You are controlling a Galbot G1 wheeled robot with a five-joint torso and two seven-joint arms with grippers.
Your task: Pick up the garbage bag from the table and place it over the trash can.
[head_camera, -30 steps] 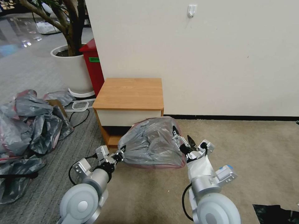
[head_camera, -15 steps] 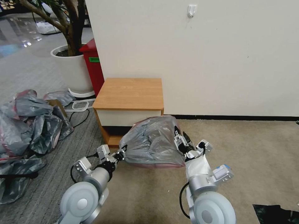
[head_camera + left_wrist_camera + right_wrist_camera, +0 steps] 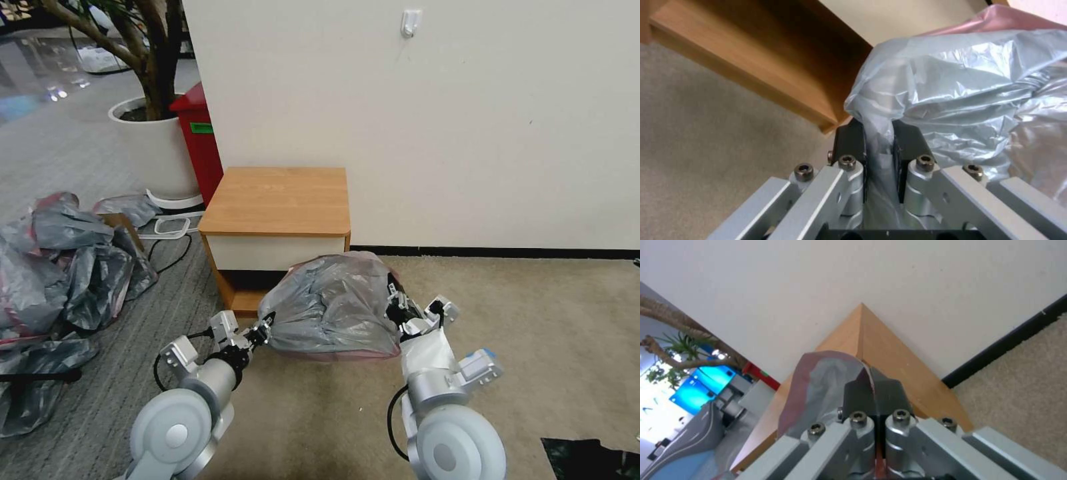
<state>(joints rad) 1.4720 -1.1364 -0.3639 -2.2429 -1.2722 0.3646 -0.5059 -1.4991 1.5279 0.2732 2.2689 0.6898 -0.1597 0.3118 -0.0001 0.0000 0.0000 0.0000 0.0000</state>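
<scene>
The garbage bag [image 3: 333, 310] hangs stretched between both grippers, just near of the bench [image 3: 277, 200]; left gripper [image 3: 262, 328] fingers pinch its left edge, right gripper [image 3: 397, 308] fingers clamp its pink-red rim

My head view is evenly lit and sharp, with soft shadow under the table [image 3: 277, 200] top and glare on the glossy floor [image 3: 40, 80] far left. At my left wrist the garbage bag [image 3: 960, 83] glints with small highlights while the wooden shelf edge blurs. My right wrist view is soft, with blown-out window light at one edge.
</scene>
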